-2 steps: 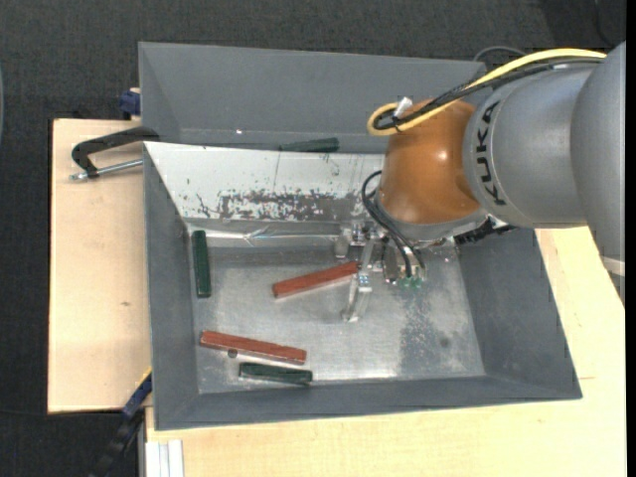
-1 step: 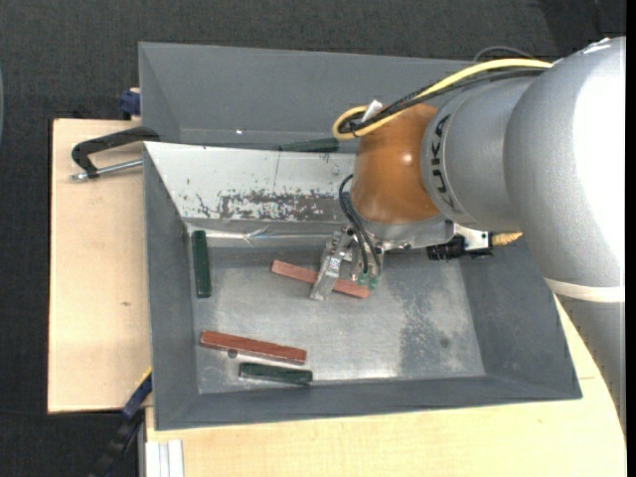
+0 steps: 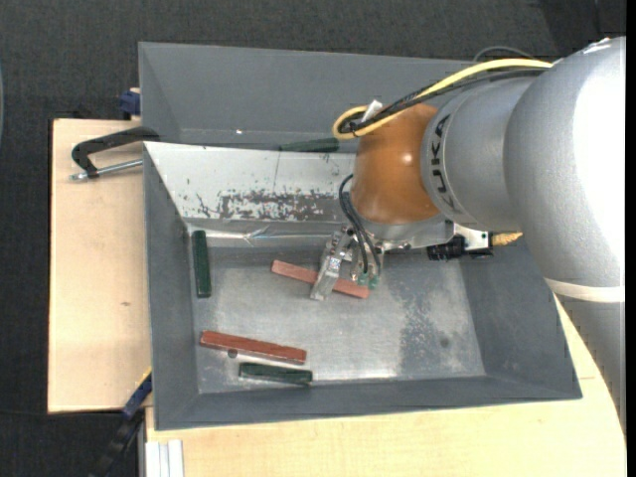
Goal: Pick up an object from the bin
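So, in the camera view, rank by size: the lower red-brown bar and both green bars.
Largest: lower red-brown bar.
Then: lower green bar and left green bar, nearly alike, so not ranked.

You get even, moderate light; bright glare streaks the bin (image 3: pixel 248 172) back wall, dimmer beneath the arm (image 3: pixel 537 157).

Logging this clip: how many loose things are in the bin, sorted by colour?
Red-brown bars: 2, one mid-bin at the hand, one near the view's bottom wall
Dark green bars: 2, one by the view's left wall, one at the bottom wall
Total: 4
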You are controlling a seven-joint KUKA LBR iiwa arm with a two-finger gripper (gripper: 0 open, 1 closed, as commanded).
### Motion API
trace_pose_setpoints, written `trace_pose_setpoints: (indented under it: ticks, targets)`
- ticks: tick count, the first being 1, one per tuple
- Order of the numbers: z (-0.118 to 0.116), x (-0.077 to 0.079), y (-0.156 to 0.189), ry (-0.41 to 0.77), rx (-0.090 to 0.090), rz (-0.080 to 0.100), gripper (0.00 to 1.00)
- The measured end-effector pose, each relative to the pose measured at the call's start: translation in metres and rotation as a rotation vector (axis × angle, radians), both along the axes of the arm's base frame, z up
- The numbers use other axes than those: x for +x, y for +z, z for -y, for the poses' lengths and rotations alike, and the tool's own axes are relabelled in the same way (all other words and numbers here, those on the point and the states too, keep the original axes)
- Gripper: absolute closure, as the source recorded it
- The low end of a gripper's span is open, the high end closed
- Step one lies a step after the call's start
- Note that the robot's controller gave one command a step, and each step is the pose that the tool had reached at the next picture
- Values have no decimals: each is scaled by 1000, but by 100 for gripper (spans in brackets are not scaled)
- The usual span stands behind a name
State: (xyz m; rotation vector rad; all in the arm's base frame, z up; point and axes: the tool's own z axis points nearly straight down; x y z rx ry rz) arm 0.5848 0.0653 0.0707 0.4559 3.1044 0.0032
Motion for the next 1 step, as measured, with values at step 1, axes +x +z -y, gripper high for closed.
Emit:
trace_pose_setpoints:
  ticks: [1]
  targets:
    - [-6,9,209,-13,0,-1,100]
